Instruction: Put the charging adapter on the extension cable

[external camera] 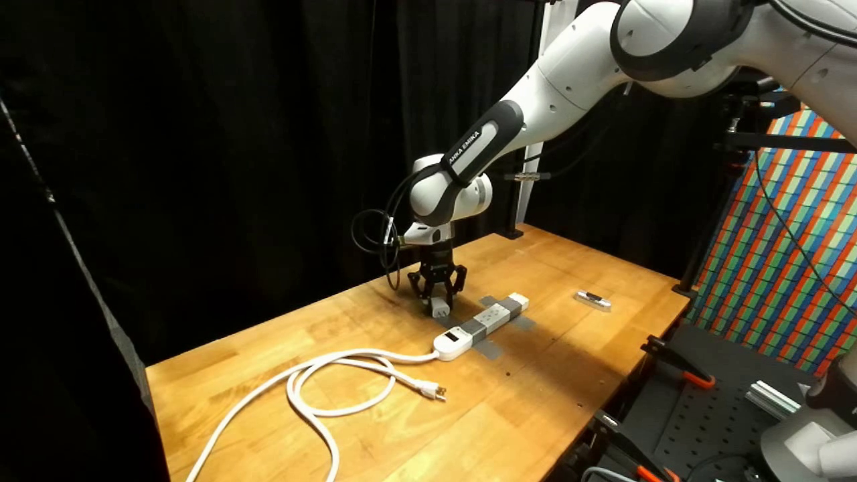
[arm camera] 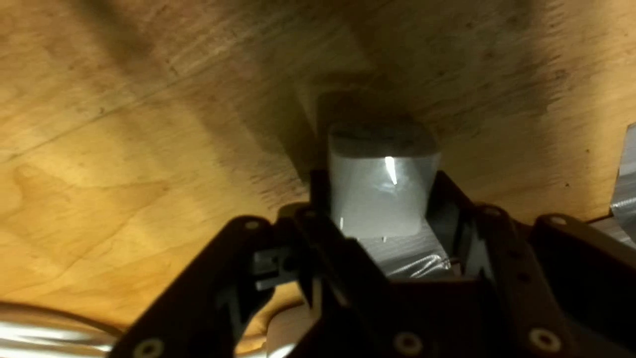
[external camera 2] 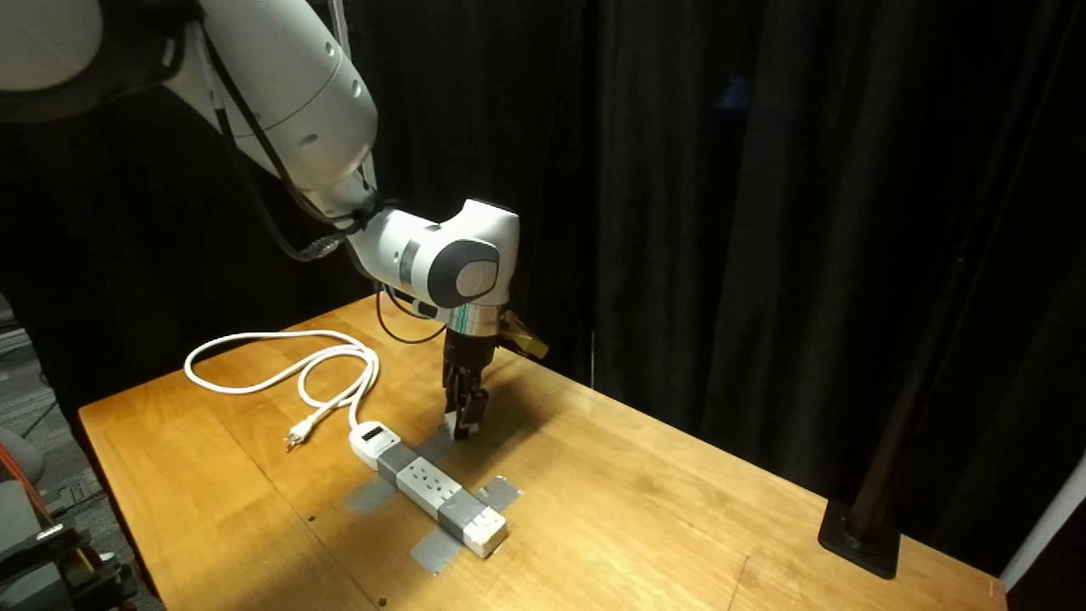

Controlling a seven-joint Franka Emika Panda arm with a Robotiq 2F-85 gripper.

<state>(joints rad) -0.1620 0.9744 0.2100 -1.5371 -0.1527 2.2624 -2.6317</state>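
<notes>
The claw (external camera: 439,301) is closing on the charging adapter (arm camera: 381,199), its jaws at the left and right sides in the wrist view; in both exterior views the adapter sits on the far side of the extension cable (external camera: 493,318), near it but apart. The adapter should prove light and stiff, a small block that can bear a firm pinch; the gleam on its white casing suggests smooth plastic, liable to slip or twist when pushed against the outlets (external camera 2: 428,481); the prongs (external camera: 441,312) are probably its weakest part, so the flat sides, clear of them, are the place to hold; they seem to face sideways, so a turn may be called for.

In an exterior view the claw hides all but slivers of the adapter (external camera 2: 450,421); in the wrist view the prongs are mere blurred flecks; whether the underside touches the surface (external camera: 582,348) cannot be told; the cord (external camera: 355,352) is cut off at the near left; a pale device (external camera: 593,300) at the right is too small to identify.
</notes>
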